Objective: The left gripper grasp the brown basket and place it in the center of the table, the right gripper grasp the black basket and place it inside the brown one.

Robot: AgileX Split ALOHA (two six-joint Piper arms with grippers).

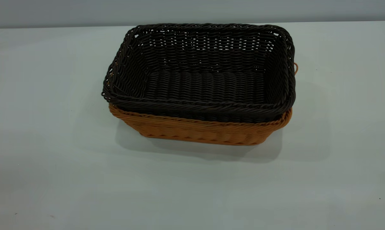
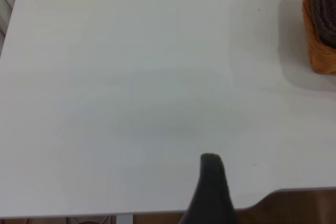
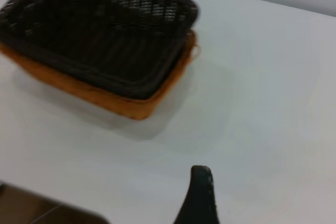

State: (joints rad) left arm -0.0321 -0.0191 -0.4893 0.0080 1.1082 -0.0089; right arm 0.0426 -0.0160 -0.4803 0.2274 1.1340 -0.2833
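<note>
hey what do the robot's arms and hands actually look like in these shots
Little shows. The exterior view has neither arm in it. Each wrist view shows only one dark, matte black finger, narrow with a rounded tip: the left hand's finger and the right hand's finger. No cables, markings or other arm parts are in view.

Black basket point(image 1: 205, 80) nested inside brown basket point(image 1: 199, 129), mid-table point(image 1: 52, 159).

- The black basket point(image 1: 205, 86) I see is a very dark brown-black weave, its rim a twisted braid of the same shade.
- The brown basket point(image 1: 199, 129) under it is orange-brown wicker, ribbed in rows, with a braided orange rim.
- The table point(image 1: 45, 143) is plain pale grey-white.
- My left gripper's finger point(image 2: 212, 192) and my right gripper's finger point(image 3: 199, 198) show solid black.
</note>
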